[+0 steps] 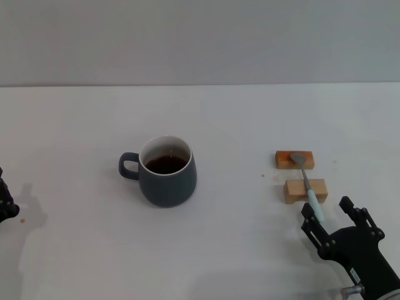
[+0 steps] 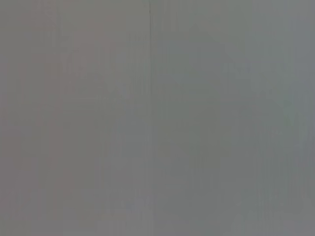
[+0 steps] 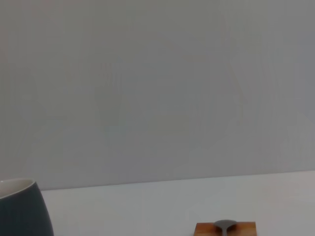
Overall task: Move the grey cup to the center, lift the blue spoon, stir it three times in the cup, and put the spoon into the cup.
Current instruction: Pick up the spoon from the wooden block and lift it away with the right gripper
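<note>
The grey cup [image 1: 167, 172] stands on the table [image 1: 75, 125], near the middle, with its handle to the left. Far to its right lie two wooden blocks [image 1: 294, 160], one behind the other. The blue spoon [image 1: 307, 185] lies across both. The right gripper [image 1: 332, 219] sits just in front of the spoon's handle end.

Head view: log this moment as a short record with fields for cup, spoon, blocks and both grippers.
cup: grey cup upright on the table, handle toward the robot's left, dark liquid inside
spoon: blue spoon lying across two wooden blocks, bowl on the farther block, handle end over the nearer one toward the robot
right gripper: right gripper open, low at the spoon's handle end, not closed on it
left gripper: left gripper at the table's left edge, far from the cup
spoon in cup: no
</note>
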